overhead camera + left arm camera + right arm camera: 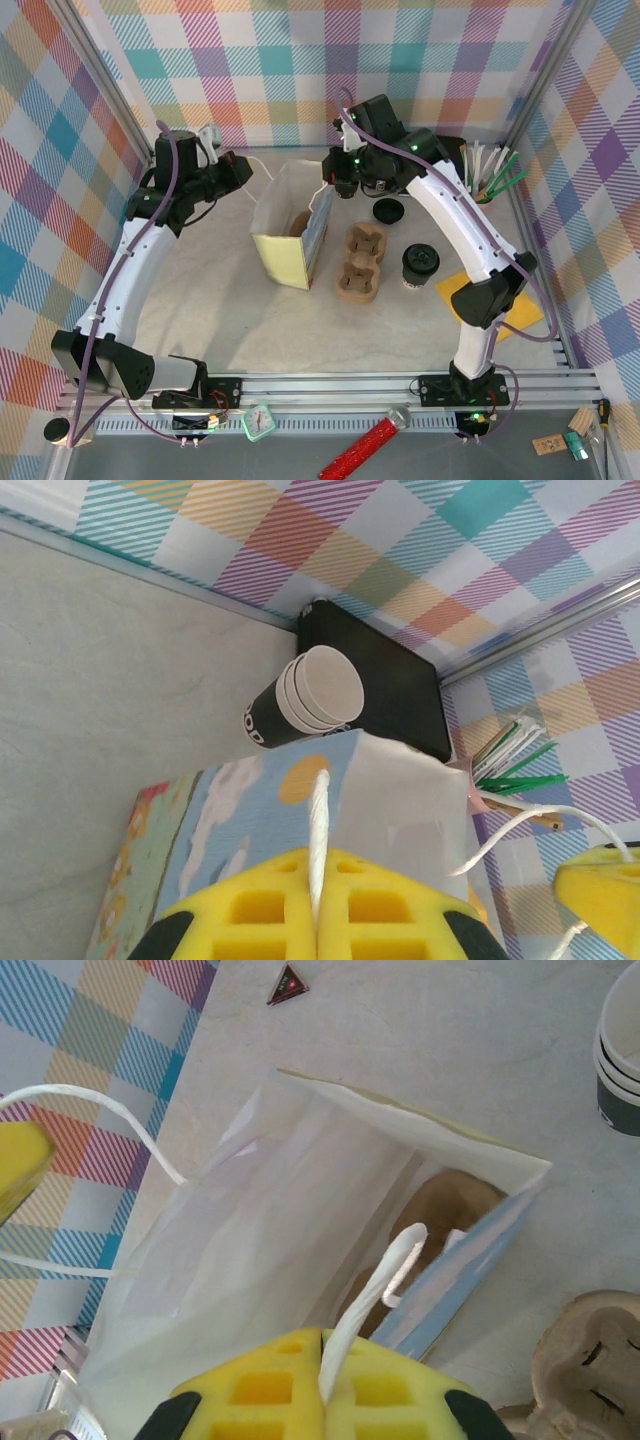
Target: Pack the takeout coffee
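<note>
The takeout coffee (pixel 420 262), a dark cup with a black lid, stands on the table right of the cardboard carrier (pixel 360 262). A paper bag (pixel 290 228) with a blue printed side (pixel 225 830) stands open in the middle. My left gripper (pixel 243 168) (pixel 318 865) is shut on one white twisted handle (pixel 319 810) at the bag's far left. My right gripper (pixel 337 187) (pixel 322 1345) is shut on the other handle (pixel 385 1280) at the bag's far right. The two handles hold the mouth apart. Something brown (pixel 450 1200) lies at the bottom inside the bag.
A loose black lid (pixel 388 211) lies behind the carrier. A stack of lidless cups (pixel 305 695) lies against a black box (pixel 385 685) by the back wall. A holder of stirrers (pixel 492 172) stands at the back right. A yellow sheet (pixel 495 295) lies right of the coffee.
</note>
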